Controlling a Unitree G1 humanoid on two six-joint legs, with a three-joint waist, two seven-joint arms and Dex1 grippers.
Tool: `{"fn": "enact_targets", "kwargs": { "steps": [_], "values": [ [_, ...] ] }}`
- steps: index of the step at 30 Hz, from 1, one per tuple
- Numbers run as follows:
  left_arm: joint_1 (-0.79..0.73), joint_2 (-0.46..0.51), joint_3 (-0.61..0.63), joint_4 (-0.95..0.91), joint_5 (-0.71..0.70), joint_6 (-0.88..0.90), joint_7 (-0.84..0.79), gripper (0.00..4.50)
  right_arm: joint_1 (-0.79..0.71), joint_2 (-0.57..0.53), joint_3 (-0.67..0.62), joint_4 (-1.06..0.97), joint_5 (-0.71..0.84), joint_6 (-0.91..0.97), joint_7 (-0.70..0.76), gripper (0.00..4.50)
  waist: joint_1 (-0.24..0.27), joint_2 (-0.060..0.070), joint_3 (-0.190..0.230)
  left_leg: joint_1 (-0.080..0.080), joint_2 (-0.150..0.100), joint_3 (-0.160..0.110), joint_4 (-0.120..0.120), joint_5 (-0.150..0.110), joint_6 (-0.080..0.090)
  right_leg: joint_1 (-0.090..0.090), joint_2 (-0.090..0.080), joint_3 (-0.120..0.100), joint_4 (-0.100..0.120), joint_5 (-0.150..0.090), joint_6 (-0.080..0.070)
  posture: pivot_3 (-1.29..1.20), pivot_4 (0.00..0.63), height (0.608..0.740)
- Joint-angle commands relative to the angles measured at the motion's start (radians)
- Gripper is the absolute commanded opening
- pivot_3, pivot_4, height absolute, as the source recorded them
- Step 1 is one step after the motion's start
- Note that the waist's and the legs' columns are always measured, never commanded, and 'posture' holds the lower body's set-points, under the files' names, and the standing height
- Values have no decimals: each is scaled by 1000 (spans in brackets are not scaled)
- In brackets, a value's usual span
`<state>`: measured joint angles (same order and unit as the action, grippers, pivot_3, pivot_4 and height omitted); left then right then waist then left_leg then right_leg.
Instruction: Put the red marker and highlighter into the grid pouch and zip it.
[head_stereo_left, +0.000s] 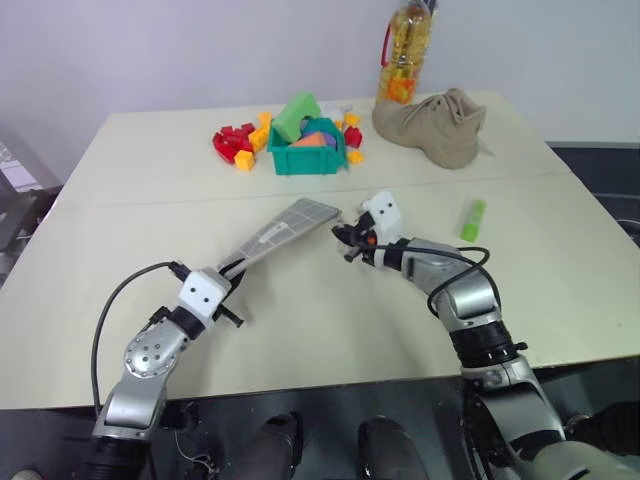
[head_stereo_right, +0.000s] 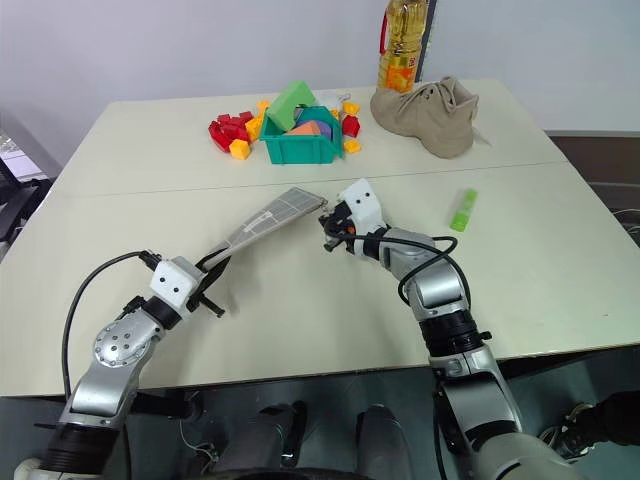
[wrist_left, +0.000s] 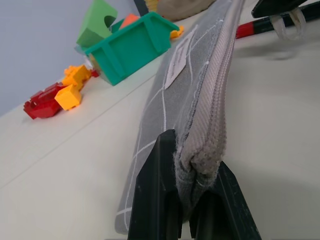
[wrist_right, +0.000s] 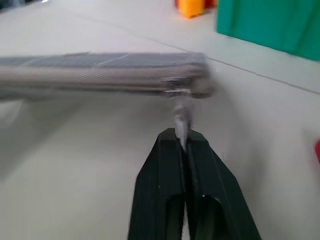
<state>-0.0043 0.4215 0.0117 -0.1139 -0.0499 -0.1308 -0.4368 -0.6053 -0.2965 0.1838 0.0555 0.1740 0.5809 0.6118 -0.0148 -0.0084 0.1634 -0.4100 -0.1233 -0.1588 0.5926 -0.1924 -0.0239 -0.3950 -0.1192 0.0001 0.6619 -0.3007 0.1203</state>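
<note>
The grid pouch (head_stereo_left: 285, 228) is held off the table, edge up, between both arms. My left gripper (wrist_left: 192, 162) is shut on the pouch's near end. My right gripper (wrist_right: 182, 137) is shut on the metal zipper pull (wrist_right: 180, 117) at the far end. Along the upper edge the zipper looks open. The red marker (wrist_left: 250, 28) lies on the table just past the pouch's far end, partly under my right hand. To the right of that hand, the light-green highlighter (head_stereo_left: 473, 219) lies on the table, well apart from it.
At the back stands a green bin (head_stereo_left: 305, 155) of toy blocks. Loose red and yellow blocks (head_stereo_left: 235, 145) lie to its left. A beige boot (head_stereo_left: 435, 125) and an oil bottle (head_stereo_left: 405, 50) are at the back right.
</note>
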Motion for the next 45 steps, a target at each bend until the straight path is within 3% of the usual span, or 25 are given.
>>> {"fn": "enact_targets", "kwargs": {
  "steps": [1, 14, 21, 25, 30, 36, 44, 45],
  "values": [
    [-14, -25, -34, -70, 25, 54, 21, 0, 2, 10, 64, -104, -34, -6, -1, 45, 0, 0, 0, 0, 0, 0, 0, 0, 0, 0, 0, 0, 0, 0, 0, 0, 150, 740],
    [-96, -147, -93, -123, 67, 239, 101, 0, -27, 40, 268, -297, -40, 67, 86, 45, 2, 0, 0, 0, 0, 0, 0, 0, 0, 0, 0, 0, 0, 0, 0, 0, 150, 740],
    [-167, -197, -99, -92, 82, 286, 145, 0, -55, 50, 280, -292, -44, 51, 105, 45, 3, -1, 0, 0, 0, -1, 1, 0, 0, 1, 0, -1, 0, 0, 0, 0, 150, 740],
    [-184, -199, -93, -78, 93, 283, 163, 0, -54, 18, 218, -290, -21, 62, 123, 1285, 1, -1, 0, 0, 0, -1, 1, 0, 0, 0, 0, -1, 0, 0, 0, 0, 150, 740],
    [-180, -160, -63, -64, 106, 260, 171, 0, -33, -74, 103, -235, -50, 54, 68, 3824, 6, -1, 1, 0, 0, -1, 2, 0, 0, 1, 0, -1, -1, 0, 0, 0, 150, 740],
    [-174, -87, -50, -13, 136, 198, 160, 0, -12, -161, -57, -48, -81, 52, -45, 3824, 4, -1, 1, -1, -1, 0, 1, 0, 0, 1, 0, -1, -1, 0, 0, 0, 150, 740],
    [-184, -86, -60, 19, 140, 174, 157, 0, -3, -126, -185, 98, -18, 157, -104, 3824, 2, -1, 1, -1, 0, 0, 1, 0, 0, 1, 0, -1, -1, 0, 0, 0, 150, 740],
    [-185, -88, -62, 20, 141, 172, 156, 0, -2, -120, -193, 104, -13, 170, -110, 3323, 1, -1, 1, -1, 0, 0, 1, 0, 0, 1, 0, 0, -1, 0, 0, 0, 150, 740]
  ]
}}
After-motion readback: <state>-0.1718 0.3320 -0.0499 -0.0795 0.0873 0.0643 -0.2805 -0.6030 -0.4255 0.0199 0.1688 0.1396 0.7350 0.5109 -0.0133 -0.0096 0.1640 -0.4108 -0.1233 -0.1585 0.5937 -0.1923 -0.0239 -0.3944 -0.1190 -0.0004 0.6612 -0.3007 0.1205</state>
